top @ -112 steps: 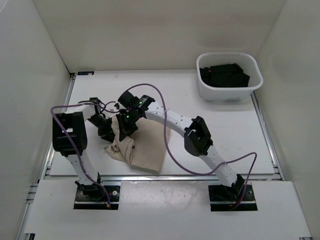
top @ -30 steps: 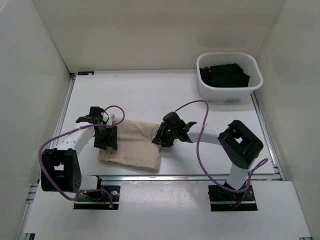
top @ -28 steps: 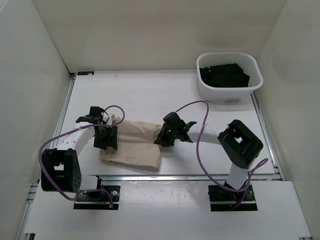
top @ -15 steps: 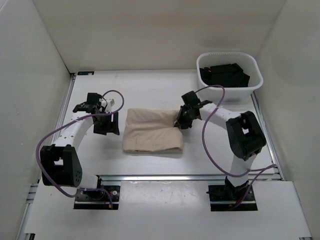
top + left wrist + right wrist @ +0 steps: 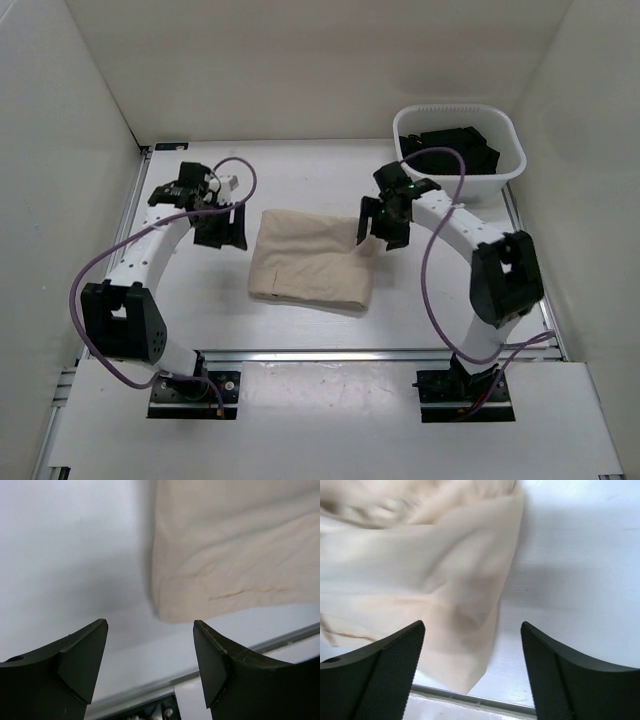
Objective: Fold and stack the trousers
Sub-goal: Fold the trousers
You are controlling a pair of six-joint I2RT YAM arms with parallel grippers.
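Note:
The beige trousers (image 5: 310,259) lie folded in a flat rectangle on the white table, between both arms. My left gripper (image 5: 222,228) hovers just off their left edge, open and empty; in the left wrist view the folded cloth (image 5: 235,550) fills the upper right beyond the gripper (image 5: 150,645). My right gripper (image 5: 378,225) hangs open over their upper right corner, holding nothing; in the right wrist view the cloth (image 5: 415,575) spreads across the left beyond the gripper (image 5: 472,650).
A white basket (image 5: 459,182) holding black garments (image 5: 448,150) stands at the back right. The metal rail (image 5: 330,353) runs along the table's near edge. White walls close in the left, back and right sides.
The trousers were dragged right and flattened into a neat rectangle. The right gripper let go of the cloth, opened and moved toward the back right; the left arm drew back to the left.

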